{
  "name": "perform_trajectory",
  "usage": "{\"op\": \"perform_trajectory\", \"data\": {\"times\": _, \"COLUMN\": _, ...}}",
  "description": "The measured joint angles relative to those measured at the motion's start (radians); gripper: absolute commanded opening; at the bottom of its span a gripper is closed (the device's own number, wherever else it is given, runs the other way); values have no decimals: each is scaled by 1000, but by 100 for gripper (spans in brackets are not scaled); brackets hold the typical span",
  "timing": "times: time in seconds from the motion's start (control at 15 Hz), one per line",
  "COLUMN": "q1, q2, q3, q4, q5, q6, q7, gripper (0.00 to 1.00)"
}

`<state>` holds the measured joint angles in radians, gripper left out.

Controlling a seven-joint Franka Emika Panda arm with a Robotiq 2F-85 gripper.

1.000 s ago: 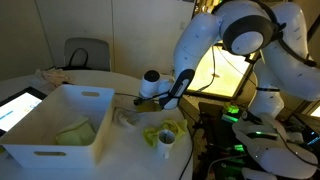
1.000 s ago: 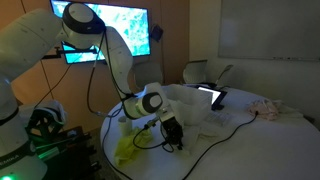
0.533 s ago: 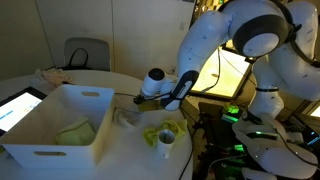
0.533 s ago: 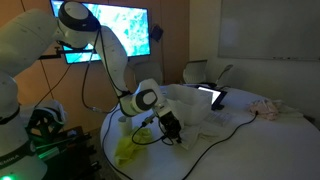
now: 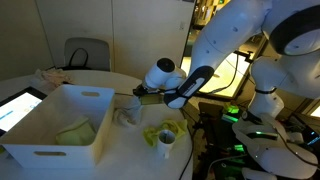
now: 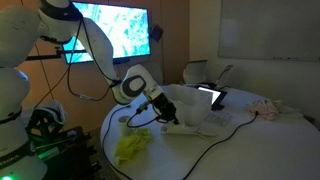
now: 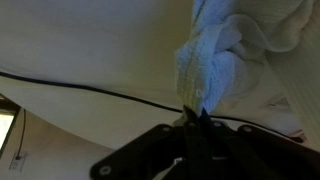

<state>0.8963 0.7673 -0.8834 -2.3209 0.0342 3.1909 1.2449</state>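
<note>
1. Wrist view: the hand [image 7: 196,122] has its jaws pinched almost together on a fold of white terry cloth [image 7: 215,55]. The cloth is bunched up right at the tips.
2. A black cable [image 7: 90,88] runs across just beyond the cloth (whether they touch, I cannot tell).
3. In an exterior view the hand [image 5: 138,97] is clear of the surface [image 5: 120,150], near the far corner of the white bin [image 5: 45,150]. A cup [image 5: 166,143] and a yellow-green rag [image 6: 130,148] lie near, under the arm.
4. Versus one second ago: the hand was low at the surface and is now lifted, with the arm swung higher. The jaws are slightly tighter.
</note>
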Motion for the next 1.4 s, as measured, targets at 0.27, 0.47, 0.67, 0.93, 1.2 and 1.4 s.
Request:
{"op": "perform_trajectory", "data": {"times": 0.27, "q1": 180, "q2": -28, "q3": -126, "q4": -49, "q5": 89, "q6": -1, "q7": -78, "gripper": 1}}
{"op": "perform_trajectory", "data": {"times": 0.47, "q1": 327, "q2": -41, "q3": -236, "q4": -68, "q5": 137, "q6": -15, "q7": -129, "gripper": 1}}
{"op": "perform_trajectory", "data": {"times": 0.67, "q1": 477, "q2": -52, "q3": -351, "q4": -72, "q5": 161, "q6": -66, "q7": -171, "gripper": 1}}
{"op": "perform_trajectory", "data": {"times": 0.93, "q1": 663, "q2": -57, "q3": -497, "q4": -72, "q5": 166, "q6": -162, "q7": -201, "gripper": 1}}
{"op": "perform_trajectory", "data": {"times": 1.2, "q1": 824, "q2": -83, "q3": -612, "q4": -73, "q5": 166, "q6": -236, "q7": -251, "gripper": 1}}
{"op": "perform_trajectory", "data": {"times": 1.4, "q1": 931, "q2": -131, "q3": -680, "q4": -76, "q5": 166, "q6": -273, "q7": -318, "gripper": 1}}
